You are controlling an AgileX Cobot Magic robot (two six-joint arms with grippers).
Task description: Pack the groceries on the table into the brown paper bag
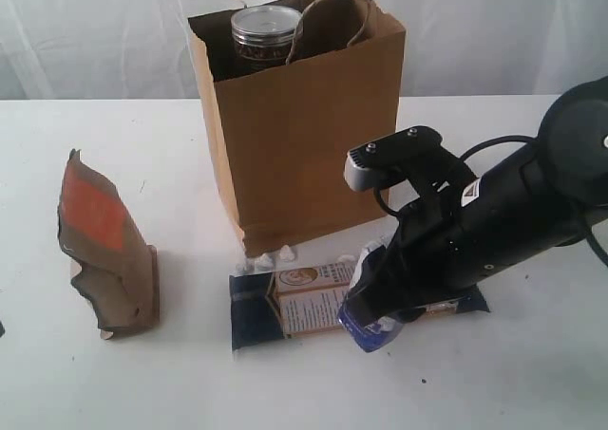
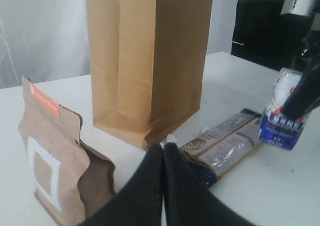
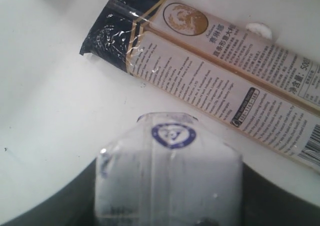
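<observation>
1. The small white-blue carton (image 1: 369,330) is grasped upright in the right jaws, low over the surface (image 1: 114,383). It is at the right-hand end of the long navy packet (image 1: 304,302), in front of the brown paper bag (image 1: 304,155). Its base is clear of the packet
2. The step in hand, as I judge it, is carrying the carton to the bag. It should rise straight up until its base stands above the rim and only then travel over the mouth. A slanted path would press the front wall and could shove or tip the bag
3. The carton looks soft-sided, so the grip needs no extra squeeze. Carry it upright so it drops in cleanly
4. The clear jar (image 1: 266,33) already stands inside the bag, its lid showing at the left of the opening. The right side is the better spot for the carton
5. The twisted handles (image 1: 332,17) arch over that right side and may snag the jaws or the right arm (image 1: 513,202) on the way down
6. The navy packet lies beside the raised carton, so a sideways start is unlikely to drag it. White crumbs (image 1: 271,255) lie between the packet and the bag's foot
7. The orange-brown pouch (image 1: 109,250) stands well apart on the left. The left jaws are clenched on nothing, well above the table and out of the carton's way
</observation>
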